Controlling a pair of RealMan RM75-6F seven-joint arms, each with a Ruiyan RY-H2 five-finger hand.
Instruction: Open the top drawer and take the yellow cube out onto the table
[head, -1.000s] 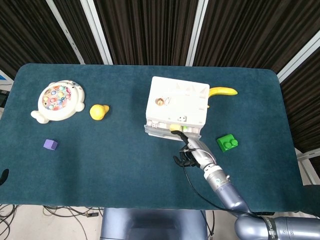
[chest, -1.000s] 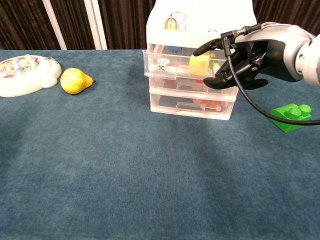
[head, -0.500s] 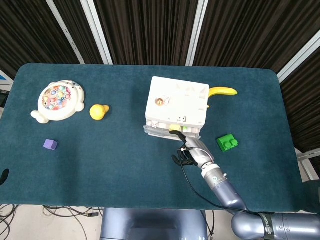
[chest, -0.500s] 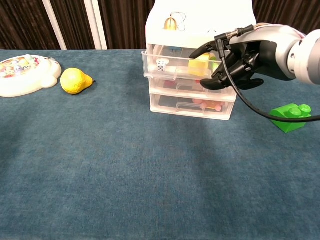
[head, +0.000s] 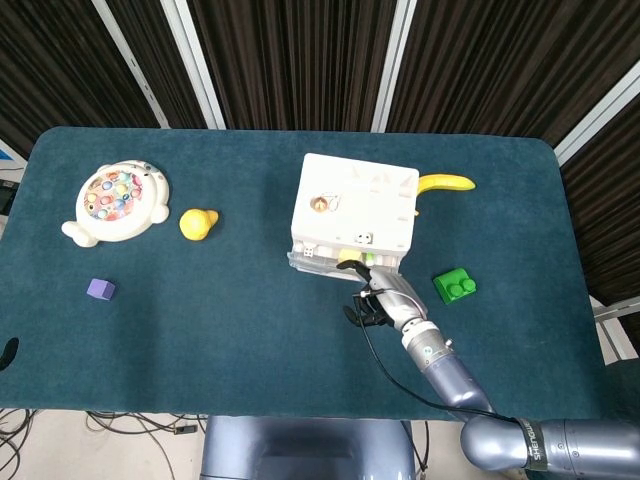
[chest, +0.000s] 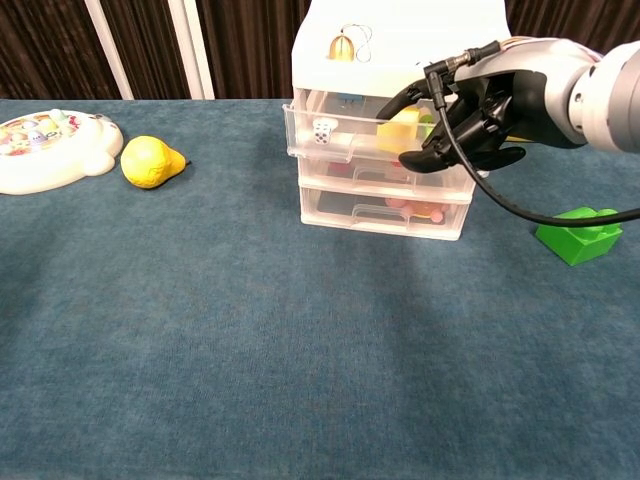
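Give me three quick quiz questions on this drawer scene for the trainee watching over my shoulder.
1. True or false: the top drawer of the drawer unit is pulled out.
2. Which hand is at the yellow cube?
A. left
B. right
C. both
3. Fill in: the green block sits on the table to the ____ of the drawers, as the chest view shows it.

Key:
1. True; a white die shows inside it.
2. B. The right hand reaches in over the drawer's front edge; whether the fingers actually grip the cube cannot be told.
3. right
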